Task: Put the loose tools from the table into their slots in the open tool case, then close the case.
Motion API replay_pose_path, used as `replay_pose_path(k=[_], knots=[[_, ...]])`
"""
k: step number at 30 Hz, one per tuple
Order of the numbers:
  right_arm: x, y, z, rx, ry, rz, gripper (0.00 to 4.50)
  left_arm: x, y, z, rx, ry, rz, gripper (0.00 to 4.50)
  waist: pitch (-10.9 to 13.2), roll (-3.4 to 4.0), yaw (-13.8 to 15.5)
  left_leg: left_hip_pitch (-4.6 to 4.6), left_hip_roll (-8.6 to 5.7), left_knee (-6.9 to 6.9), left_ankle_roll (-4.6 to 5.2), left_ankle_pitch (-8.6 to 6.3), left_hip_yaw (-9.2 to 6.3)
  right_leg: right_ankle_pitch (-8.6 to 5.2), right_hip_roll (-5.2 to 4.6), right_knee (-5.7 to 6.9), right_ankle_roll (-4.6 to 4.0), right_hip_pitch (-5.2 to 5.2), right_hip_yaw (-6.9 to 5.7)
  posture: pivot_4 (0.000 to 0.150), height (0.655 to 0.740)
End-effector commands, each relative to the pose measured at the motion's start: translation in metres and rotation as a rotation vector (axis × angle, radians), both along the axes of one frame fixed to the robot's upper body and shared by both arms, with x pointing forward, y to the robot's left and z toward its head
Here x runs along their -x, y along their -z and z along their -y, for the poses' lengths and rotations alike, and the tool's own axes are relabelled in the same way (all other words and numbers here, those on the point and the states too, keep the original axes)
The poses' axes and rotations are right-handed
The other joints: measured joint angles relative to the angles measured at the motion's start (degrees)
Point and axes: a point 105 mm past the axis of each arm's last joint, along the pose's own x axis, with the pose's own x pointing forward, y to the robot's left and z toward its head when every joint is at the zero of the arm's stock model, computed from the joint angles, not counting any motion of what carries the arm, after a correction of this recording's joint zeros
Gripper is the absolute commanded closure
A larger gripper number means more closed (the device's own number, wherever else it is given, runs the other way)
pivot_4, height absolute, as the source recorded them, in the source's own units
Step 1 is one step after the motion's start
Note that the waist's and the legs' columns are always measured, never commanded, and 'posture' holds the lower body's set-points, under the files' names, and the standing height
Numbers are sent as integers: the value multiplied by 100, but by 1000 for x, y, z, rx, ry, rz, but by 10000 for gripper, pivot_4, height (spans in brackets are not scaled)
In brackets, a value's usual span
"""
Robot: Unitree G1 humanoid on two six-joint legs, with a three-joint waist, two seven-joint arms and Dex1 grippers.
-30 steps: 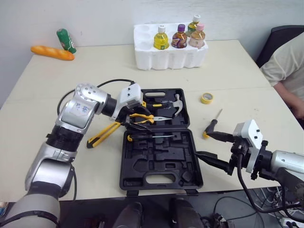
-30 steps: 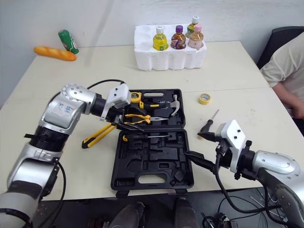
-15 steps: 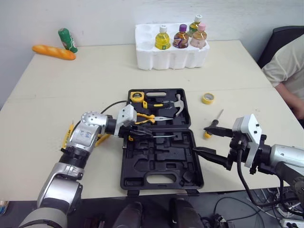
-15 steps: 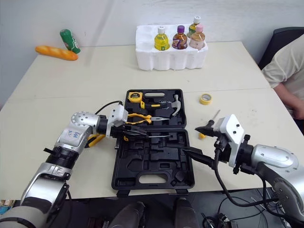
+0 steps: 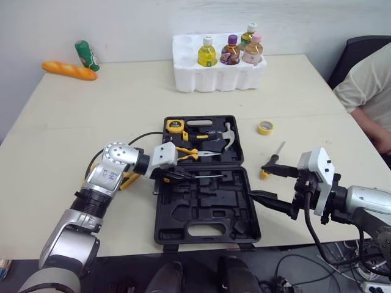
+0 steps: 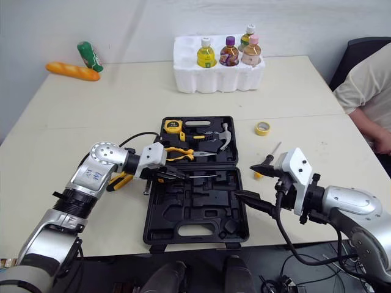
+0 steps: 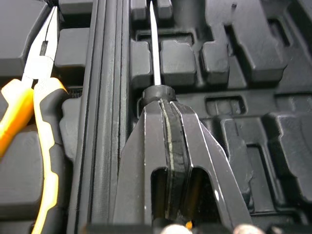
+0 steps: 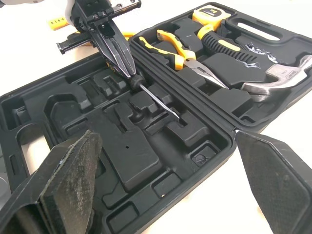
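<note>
At the far left corner of the table (image 5: 122, 116), a bread loaf (image 5: 68, 69) and a green can (image 5: 86, 53) lie side by side, well apart from your work. Nearer you, a yellow utility knife (image 6: 118, 180) lies just left of the open tool case (image 5: 208, 215), partly hidden behind your left arm.

Your left gripper (image 8: 129, 73) reaches in over the case's left edge. Its two fingers are pressed flat together with the pads meeting. The tips sit on the black handle of a screwdriver (image 7: 154, 48), right where the shaft begins. The fingers have no hold on the handle. That screwdriver lies in the near half of the case, along the hinge, with its shaft pointing right. The rest of the near half is bare moulded slots.

The far half carries a yellow tape measure (image 5: 175, 126), yellow-handled pliers (image 5: 187, 152) and a hammer (image 5: 225, 137). Beyond the case, a white foam tray (image 5: 214, 76) holds four bottles (image 5: 207, 51).

Right of the case, a roll of yellow tape (image 5: 265, 127) lies on the table. Nearer you, a second screwdriver (image 5: 276, 152) lies loose, apart from the case. Your right gripper (image 5: 259, 184) hovers just beside the case's right edge, fingers spread wide and holding nothing, with one fingertip near the loose screwdriver's handle. A person (image 5: 366, 85) in a pale shirt sits at the table's right side.
</note>
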Motion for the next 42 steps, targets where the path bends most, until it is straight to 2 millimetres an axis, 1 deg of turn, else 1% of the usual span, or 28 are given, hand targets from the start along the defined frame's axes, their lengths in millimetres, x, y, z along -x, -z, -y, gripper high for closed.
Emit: replay_pose_path(k=[1,2,5,9,12,16,18,20,22,24,25,27,28,29,30,32,33,34,35,37,38,39,40,41,42], knots=[[2,-3,-1,6,-2,21,0,3,55,-16,-175,-96,-138,44464,-10,4,5,34,2,-8,5,-4,-1,0,1,-11,0,36,-3,1500,7374],[2,-3,0,6,0,19,0,2,56,-15,-172,-107,-142,44464,-37,10,14,56,6,-11,12,-13,-5,-2,4,-25,-1,66,-7,1500,7374],[2,-2,1,8,5,16,0,0,57,-13,-166,-119,-144,44464,-72,13,26,66,3,-9,51,-42,-16,2,4,-38,6,89,-7,1500,7374],[1,-1,4,12,13,13,0,-2,55,-9,-137,-140,-165,44464,-86,13,58,71,1,-8,43,-38,-22,3,2,-39,8,97,-8,1500,7374],[0,1,6,20,17,10,0,0,57,-8,-150,-136,-163,44464,-87,13,82,79,1,-8,44,-38,-22,3,2,-41,8,106,-8,1500,7374],[-3,0,7,24,13,11,0,3,60,-9,-176,-125,-163,44464,-87,13,90,122,6,-14,56,-57,-22,0,4,-55,9,151,-10,1500,7374],[-3,0,6,29,8,14,0,2,58,-9,-173,-128,-153,44464,-87,14,94,129,9,-14,59,-64,-23,-2,5,-57,9,157,-11,1500,7374],[-5,-1,8,34,16,23,0,0,48,-9,-127,-141,-147,44464,-87,14,100,129,10,-14,58,-66,-23,-2,6,-59,9,157,-11,1500,7374],[-8,-2,11,35,36,30,0,1,35,-9,-55,-137,-139,44464,-86,13,100,128,10,-14,58,-67,-23,-2,6,-60,9,156,-11,1500,7374],[-7,-2,19,47,60,22,0,-1,10,-11,99,-169,-109,44464,-83,16,70,122,17,-16,54,-70,-22,-3,14,-64,8,149,-10,1500,7374],[-6,-3,24,52,73,24,0,0,-6,-14,199,-202,-105,44464,-74,24,32,121,19,-16,52,-72,-21,-3,17,-65,7,147,-8,1500,7374],[-8,-10,43,45,152,38,0,4,-34,-35,371,-298,-102,44464,-56,28,-23,97,28,-17,43,-75,-22,-5,27,-65,3,125,-7,1500,7374],[-9,-14,56,36,204,40,0,8,-43,-47,427,-345,-103,44464,-53,22,-35,76,33,-16,21,-66,-20,-6,34,-61,2,96,-3,1500,7374],[-10,-16,64,30,237,41,0,12,-47,-54,454,-375,-104,44464,-40,10,-44,40,35,-5,7,-59,-21,-5,46,-44,-1,49,8,1500,7374],[-10,-17,76,33,276,37,0,16,-51,-65,483,-423,-106,41660,-37,6,-36,18,36,0,-2,-53,-19,-7,49,-32,-4,18,11,1500,7374],[-8,-16,107,51,375,15,0,27,-51,-100,542,-557,-184,35890,-34,8,-16,15,48,-3,-9,-53,-20,-13,58,-33,-16,13,9,1500,7374],[-8,-16,121,59,426,9,0,31,-47,-121,536,-654,-172,31785,-33,9,-9,17,51,-8,-10,-54,-19,-15,61,-37,-20,13,9,1500,7374],[-7,-15,134,64,468,-3,0,37,-42,-139,518,-729,-156,26427,-32,10,-7,20,52,-10,-10,-55,-19,-17,61,-38,-23,15,9,1500,7374],[-6,-14,147,73,509,-14,0,45,-36,-160,487,-804,-135,24388,-27,19,-20,22,53,-12,-10,-56,-18,-17,61,-41,-24,17,10,1500,7374],[-3,-12,174,95,594,-30,0,63,-28,-199,449,-940,-118,14390,-10,29,-14,40,55,-21,-3,-62,-2,-18,61,-48,-26,32,21,1500,7374],[-1,-11,187,102,635,-35,0,72,-27,-219,440,-1013,-109,11293,2,30,-12,41,55,-21,0,-68,-1,-18,61,-52,-26,34,20,1500,7374],[1,-10,200,111,679,-38,0,81,-27,-242,439,-1102,-89,6469,23,28,-8,42,55,-21,3,-73,0,-16,60,-52,-27,35,21,1500,7374],[3,-8,214,121,727,-42,0,89,-28,-266,436,-1196,-60,2939,35,28,-8,42,56,-21,25,-87,0,-12,60,-57,-32,37,20,1500,7374],[4,-7,224,131,762,-43,0,97,-30,-284,433,-1262,-37,1295,40,27,-8,40,59,-21,33,-91,0,-7,60,-60,-38,36,18,1500,7374],[5,-7,235,141,802,-40,0,105,-32,-302,430,-1326,-12,1295,41,26,-1,39,66,-21,33,-91,-1,-2,64,-67,-44,36,14,1500,7374]])
